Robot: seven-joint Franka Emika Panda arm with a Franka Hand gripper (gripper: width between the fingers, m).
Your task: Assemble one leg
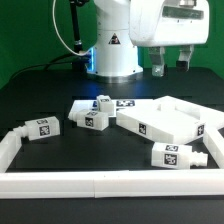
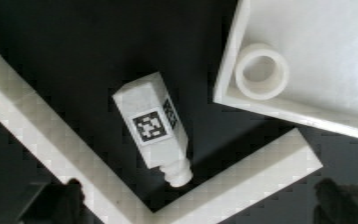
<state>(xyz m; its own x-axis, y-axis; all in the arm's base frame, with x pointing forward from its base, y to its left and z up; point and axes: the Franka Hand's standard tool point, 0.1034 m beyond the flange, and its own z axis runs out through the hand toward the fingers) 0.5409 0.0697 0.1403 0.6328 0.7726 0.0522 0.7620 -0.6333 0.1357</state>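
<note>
We see the leg (image 2: 153,125) lying flat on the black desk (image 1: 40,90), tag up, between the big tray-like piece (image 2: 318,50) and a white border rail (image 2: 34,120), with its peg end near the rail. The claw (image 1: 171,68) hangs above it, fingers spread wide, holding nothing. A second leg (image 1: 40,130) lies well apart, at the exterior view's left.

A leg (image 2: 153,128) lies flat on the black tabletop (image 2: 60,35), its square tag (image 2: 153,125) facing the camera. Its short round peg (image 2: 176,178) points into the corner of an L-shaped white rail (image 2: 43,135) and sits just beside it; whether they touch is unclear. Near the leg's other end is a large white tray (image 2: 327,40) with a round ring (image 2: 261,68) by its corner. Two dark, blurred fingers (image 2: 51,203) show at the frame's edge, set wide apart.
</note>
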